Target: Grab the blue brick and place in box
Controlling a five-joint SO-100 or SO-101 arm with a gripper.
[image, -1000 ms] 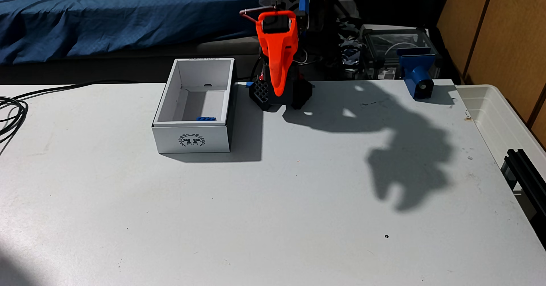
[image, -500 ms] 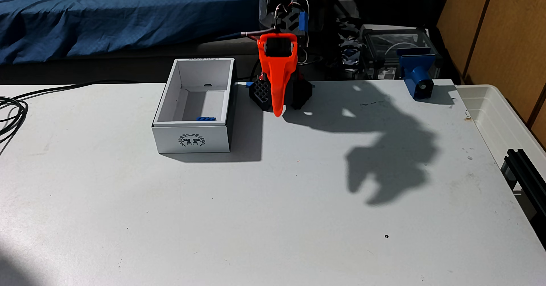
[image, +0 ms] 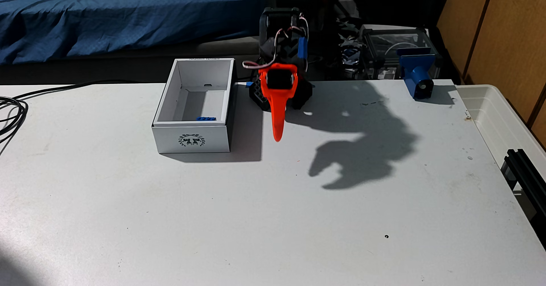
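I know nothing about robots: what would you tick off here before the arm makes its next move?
1. Blue brick inside the box: ok, it lies at the near wall.
2. Box upright on the table: ok.
3. Gripper away from the box: ok, it hangs to its right in the fixed view.
4. Gripper empty: ok, nothing shows at its tip.
5. Jaws open or shut: cannot tell directly; the shadow suggests a gap.
6. Cable at the left edge out of the way: ok.
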